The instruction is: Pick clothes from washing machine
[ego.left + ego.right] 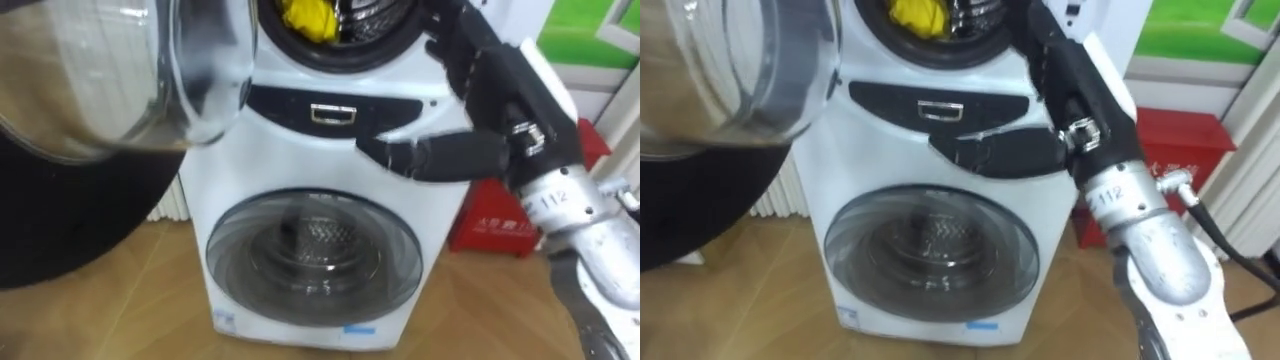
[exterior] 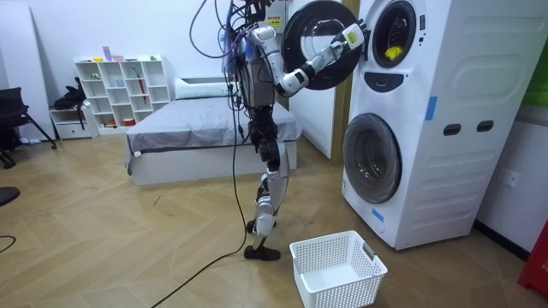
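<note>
In the upper drum (image 1: pixel 375 22) lies a yellow cloth (image 1: pixel 308 18). The right robot hand (image 1: pixel 495 95) is at the rim, just right of the cloth, fingers straight, thumb spread, holding nothing.

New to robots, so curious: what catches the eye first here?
A yellow cloth glows in the upper drum of the stacked washing machine, its round glass door swung wide on the left. The robot's dark right hand reaches up to that opening; a white basket stands on the floor.
</note>
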Robot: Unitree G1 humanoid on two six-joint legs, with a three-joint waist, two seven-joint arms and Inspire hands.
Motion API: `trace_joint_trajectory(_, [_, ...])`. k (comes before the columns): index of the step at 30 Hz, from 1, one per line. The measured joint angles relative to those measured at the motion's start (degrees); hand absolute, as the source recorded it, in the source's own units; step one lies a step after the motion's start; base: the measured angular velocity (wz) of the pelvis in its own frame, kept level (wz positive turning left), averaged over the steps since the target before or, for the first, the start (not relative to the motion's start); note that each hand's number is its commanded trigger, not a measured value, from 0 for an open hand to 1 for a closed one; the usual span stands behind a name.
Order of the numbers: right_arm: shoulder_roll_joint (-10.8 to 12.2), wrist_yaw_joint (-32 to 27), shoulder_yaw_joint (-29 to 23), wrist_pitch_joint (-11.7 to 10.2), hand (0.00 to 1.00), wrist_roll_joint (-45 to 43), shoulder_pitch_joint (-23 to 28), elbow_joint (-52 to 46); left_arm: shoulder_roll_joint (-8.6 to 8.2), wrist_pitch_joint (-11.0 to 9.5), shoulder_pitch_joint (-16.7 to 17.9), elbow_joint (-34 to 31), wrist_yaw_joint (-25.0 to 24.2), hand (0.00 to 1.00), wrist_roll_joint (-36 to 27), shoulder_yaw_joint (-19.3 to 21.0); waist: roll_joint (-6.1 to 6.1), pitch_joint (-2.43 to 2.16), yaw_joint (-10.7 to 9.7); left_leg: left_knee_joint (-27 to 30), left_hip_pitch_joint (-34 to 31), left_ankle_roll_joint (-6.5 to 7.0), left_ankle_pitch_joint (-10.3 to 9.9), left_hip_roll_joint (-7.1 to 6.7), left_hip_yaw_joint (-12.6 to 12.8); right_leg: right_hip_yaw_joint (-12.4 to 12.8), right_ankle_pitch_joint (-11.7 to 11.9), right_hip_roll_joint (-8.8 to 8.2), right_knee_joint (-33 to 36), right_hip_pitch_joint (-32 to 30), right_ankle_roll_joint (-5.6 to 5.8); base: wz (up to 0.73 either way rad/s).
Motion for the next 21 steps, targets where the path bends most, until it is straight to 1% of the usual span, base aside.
trace_joint_trajectory(1, [-0.2,-0.7,-0.2,0.0,0.00,0.2,0.0,0.3,-0.05,0.3,0.0,0.0,-0.6,0.00,0.0,-0.1,-0.15,-0.10,0.0,0.5,-0.4,-0.02,0.0,0.37,-0.4,0.0,-0.2,0.46,0.1,0.0,-0.16,0.17])
trace_joint_trajectory(4, [-0.3,-1.6,-0.1,-0.2,0.00,0.6,-0.7,2.3,-0.22,0.8,0.6,0.0,-1.7,0.00,-0.1,-0.2,-0.16,-0.08,0.4,-1.6,0.5,-0.13,0.0,0.88,0.2,0.1,-0.5,0.87,0.9,-0.1,-0.91,0.04])
trace_joint_trajectory(7, [-0.4,-2.1,0.6,0.0,0.00,0.8,-0.7,2.7,-0.23,1.2,1.8,0.0,-2.0,0.00,-0.1,-0.1,-0.20,-0.13,0.4,-1.8,-0.6,-1.06,0.6,0.89,0.1,0.2,-0.5,0.78,1.0,-0.3,-1.37,0.03])
trace_joint_trajectory(8, [-0.5,-2.4,0.6,0.0,0.00,0.9,-0.7,2.7,-0.25,1.4,1.9,0.0,-2.0,0.00,-0.1,-0.1,-0.30,-0.18,0.3,-2.3,-1.8,-1.49,0.8,0.79,-0.5,0.5,-0.5,0.64,0.8,-0.6,-1.38,0.15])
trace_joint_trajectory(9, [-0.9,-2.8,0.6,0.1,0.00,1.1,-0.8,2.7,-0.29,1.5,1.8,-0.1,-2.1,0.00,-0.1,-0.1,-0.42,-0.25,0.1,-3.3,-2.8,-1.56,0.9,0.33,-0.8,0.6,-0.5,0.64,0.7,-0.7,-1.34,0.09])
trace_joint_trajectory(10, [-1.4,-3.0,0.5,0.2,0.00,1.1,-0.9,2.7,-0.38,1.5,1.8,-0.2,-2.1,0.00,-0.1,-0.1,-0.32,-0.24,0.4,-6.1,-4.7,-1.11,1.9,-0.24,-1.1,0.8,-0.6,0.43,0.7,-1.0,-1.05,-0.14])
trace_joint_trajectory(11, [-1.4,-3.0,0.7,0.3,0.00,1.0,-0.9,2.8,-0.34,1.7,2.3,-0.2,-2.1,0.00,-0.1,0.1,-0.28,-0.24,0.9,-7.7,-6.1,-0.51,5.4,-0.96,-1.0,1.0,-0.8,-0.23,0.6,-0.7,-0.66,-0.23])
trace_joint_trajectory(12, [-1.4,-2.9,0.7,0.3,0.00,1.1,-0.9,2.9,-0.30,1.8,2.6,-0.2,-2.1,0.00,-0.1,0.1,-0.42,-0.30,0.9,-8.6,-6.3,0.37,7.3,-1.27,-1.0,1.0,-1.0,-0.55,0.6,-0.3,-0.35,-0.16])
trace_joint_trajectory(13, [-1.4,-3.0,0.7,0.4,0.00,1.2,-1.0,3.2,-0.13,2.0,3.0,-0.2,-2.1,0.00,0.0,0.1,-0.66,-0.53,0.8,-9.5,-5.6,0.95,7.9,-2.33,-0.7,0.9,-1.4,-1.53,0.2,0.3,0.51,0.12])
trace_joint_trajectory(14, [-1.6,-3.5,0.7,0.5,0.00,1.9,-1.0,3.2,-0.09,1.9,2.8,-0.3,-2.1,0.00,0.0,0.1,-1.30,-0.85,0.1,-10.1,-4.5,1.53,7.8,-3.56,-0.4,0.5,-1.6,-2.51,-0.2,0.7,1.24,0.14])
trace_joint_trajectory(15, [-1.6,-3.7,0.7,0.5,0.00,2.1,-1.2,3.2,-0.10,1.9,2.5,-0.3,-2.2,0.00,-0.1,0.1,-1.53,-0.66,0.2,-10.1,-4.1,1.72,7.7,-4.02,-0.3,0.4,-1.6,-3.02,-0.2,1.0,1.47,0.09])
trace_joint_trajectory(17, [-1.6,-4.2,0.8,0.5,0.00,2.3,-1.2,3.3,-0.05,1.7,1.0,-0.2,-2.2,0.00,-0.2,0.0,-1.77,-0.56,-0.4,-9.6,-3.3,2.44,6.1,-5.31,-0.2,-0.6,-2.1,-4.41,0.2,2.2,2.47,0.10])
trace_joint_trajectory(18, [-1.7,-4.4,0.7,0.5,0.00,2.0,-1.2,3.3,-0.06,1.7,0.4,-0.2,-2.2,0.00,-0.1,-0.1,-1.70,-0.49,-0.9,-9.1,-3.3,2.57,5.6,-5.65,-0.2,-0.7,-2.3,-4.72,1.0,2.1,2.75,0.25])
trace_joint_trajectory(19, [-1.7,-5.0,0.6,0.4,0.00,2.0,-1.2,3.7,-0.06,1.7,-0.9,-0.2,-2.2,0.00,-0.2,-0.1,-1.02,-0.01,-1.2,-8.3,-3.4,3.06,4.7,-6.25,-0.2,-0.9,-2.5,-5.37,3.5,2.0,3.13,0.27])
trace_joint_trajectory(20, [-1.7,-5.5,0.6,0.6,0.00,1.9,-1.0,3.9,0.01,1.7,-2.0,-0.5,-2.2,0.00,-0.2,0.0,-0.69,0.12,-1.7,-8.8,-3.1,3.60,4.1,-6.85,-0.1,-0.7,-2.9,-6.43,7.1,1.0,3.87,0.26])
trace_joint_trajectory(21, [-1.8,-5.9,0.6,0.6,0.00,1.7,-1.0,3.9,0.08,1.7,-2.6,-0.7,-2.2,0.00,-0.2,-0.1,-0.70,0.12,-1.9,-9.1,-2.6,3.90,3.9,-7.29,0.0,-0.7,-3.2,-7.23,9.2,0.2,4.47,0.21])
